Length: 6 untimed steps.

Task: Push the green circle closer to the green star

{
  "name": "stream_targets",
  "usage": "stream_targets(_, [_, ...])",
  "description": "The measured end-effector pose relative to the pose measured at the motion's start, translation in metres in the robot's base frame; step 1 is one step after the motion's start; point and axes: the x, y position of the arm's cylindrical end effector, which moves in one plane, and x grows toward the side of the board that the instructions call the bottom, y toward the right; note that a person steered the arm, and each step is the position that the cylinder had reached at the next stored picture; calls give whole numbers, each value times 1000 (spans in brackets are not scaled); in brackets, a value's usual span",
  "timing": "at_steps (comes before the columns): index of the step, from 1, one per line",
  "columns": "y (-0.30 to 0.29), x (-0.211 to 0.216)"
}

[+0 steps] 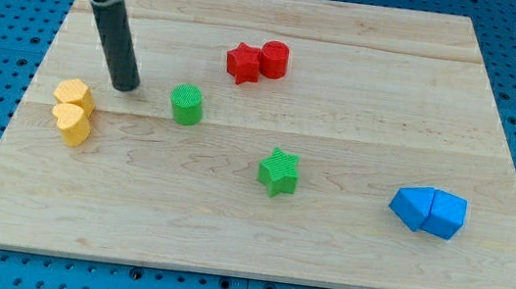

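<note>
The green circle [186,104] stands on the wooden board [324,251], left of centre. The green star [279,172] lies below and to the right of it, about a hundred pixels away. My tip [125,86] rests on the board to the left of the green circle, a short gap apart from it, slightly above its level. The dark rod rises from the tip toward the view's top left.
A red star [243,63] and a red circle [273,59] touch each other near the top centre. Two yellow blocks, a hexagon [74,94] and a heart [72,124], sit at the left edge. Two blue blocks [428,210] sit together at the right.
</note>
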Motion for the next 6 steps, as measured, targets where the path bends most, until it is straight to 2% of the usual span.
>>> stream_targets(2, [128,55])
stream_targets(3, [136,92])
stream_targets(4, [158,88])
stream_targets(5, [149,65])
stream_targets(6, [146,60])
